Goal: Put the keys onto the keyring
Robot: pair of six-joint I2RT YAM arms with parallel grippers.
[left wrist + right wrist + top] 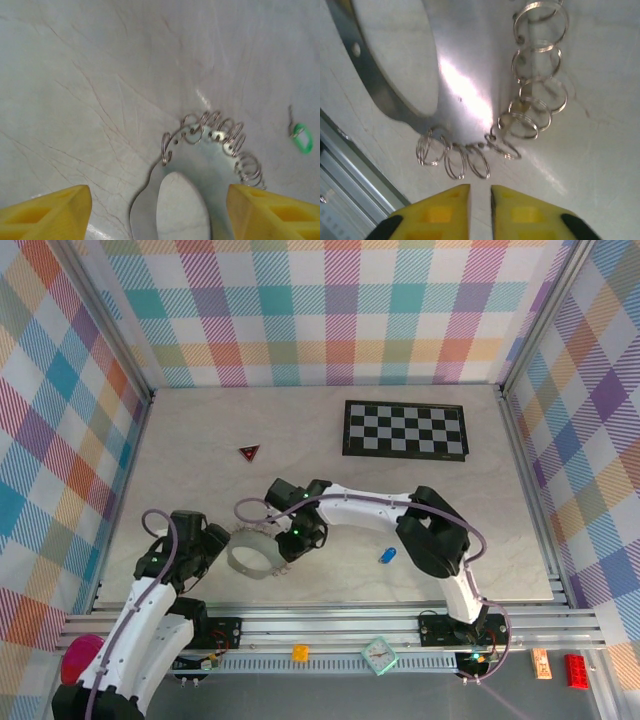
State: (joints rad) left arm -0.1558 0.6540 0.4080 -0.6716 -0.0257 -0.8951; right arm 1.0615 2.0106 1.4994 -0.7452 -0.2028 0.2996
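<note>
Centrally, the keyring (236,556) lies flat on the desk (190,440) just ahead of the left arm, its short chain (220,132) curled along the far rim. Your left tool (159,200) stands spread wide, one yellow finger on either side of the ring's near arc, neither visibly touching the metal. Your right tool (480,192) reaches across from the right and points down at the chain's coils just beyond its tips. Its fingers are nearly pressed together, with a slim empty gap and nothing pinched. Note the blue key (387,555): it rests on the desk to the right of the ring and well apart from it, below the span of the right arm, its long axis slanting from near-left to far-right. The right arm is judged the nearer one to fetch it, though its tool would have to draw back toward its own base. The green key (301,137) lies beyond the ring, to the right as the left wrist camera sees it, apart from the chain. Neither key is on the ring yet.
</note>
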